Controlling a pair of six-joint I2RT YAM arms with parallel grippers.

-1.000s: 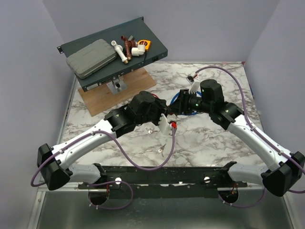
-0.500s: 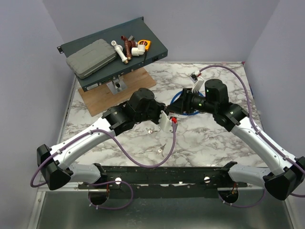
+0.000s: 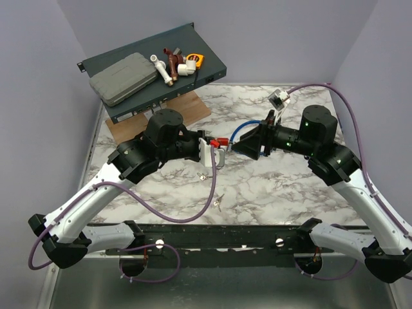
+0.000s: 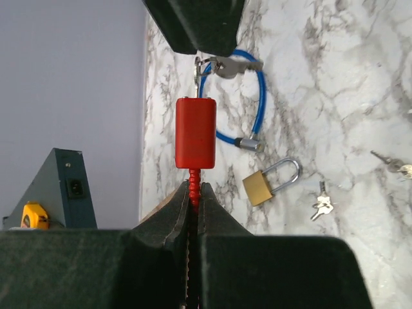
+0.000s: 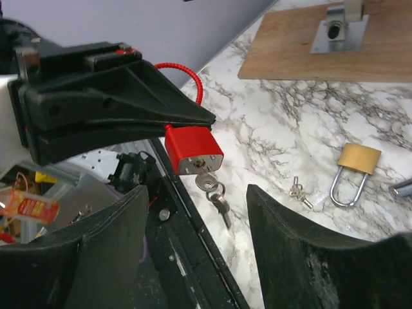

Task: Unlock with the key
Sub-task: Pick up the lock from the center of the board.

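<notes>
– Marble desk (image 3: 270,193) lies below both arms. What has the left gripper (image 4: 194,193) got?
– It's clamped tight on the thin red cable (image 5: 187,71) of the red lock (image 4: 195,132). The lock hangs in the air between the arms, its free end toward the right arm.
– And the key (image 5: 206,183)?
– Seated in the keyhole at that free end, with a ring and a second key dangling under it. The right gripper (image 5: 191,193) faces it, fingers spread wide, holding nothing.
– So how to do this well?
– I'd bring the right gripper straight in along the lock's axis, close on the flat head of the key rather than the ring, then twist the wrist. The cable looks flexible, so the lock may swing or turn with the key; go slowly. Leave the brass lock (image 4: 261,188) and loose keys (image 4: 322,206) down on the desk.
</notes>
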